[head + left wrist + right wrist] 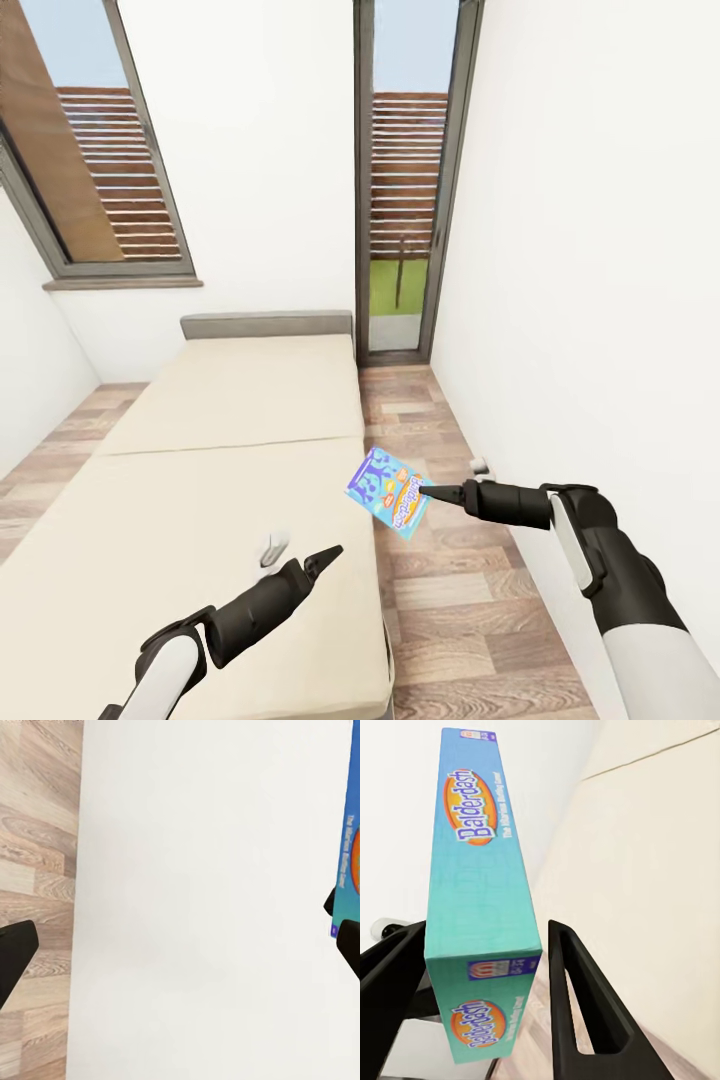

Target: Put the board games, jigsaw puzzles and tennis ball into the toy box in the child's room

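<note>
A small blue board game (388,490), lettered Balderdash, hangs tilted in the air just past the bed's right edge, above the wooden floor. My right gripper (427,492) is shut on it. In the right wrist view the blue box (484,892) stands edge-on between the two black fingers (577,997). The bed (200,480) has a bare beige mattress and a grey headboard (265,325). My left gripper (325,555) hovers open over the mattress near its right edge, holding nothing. In the left wrist view its fingertips (15,952) sit far apart, and the blue box (349,832) shows at the frame's edge.
A strip of wooden floor (450,600) runs between the bed and the white wall (600,300) on the right. A tall glass door (400,200) stands beyond the bed's head, and a window (110,180) is at the back left.
</note>
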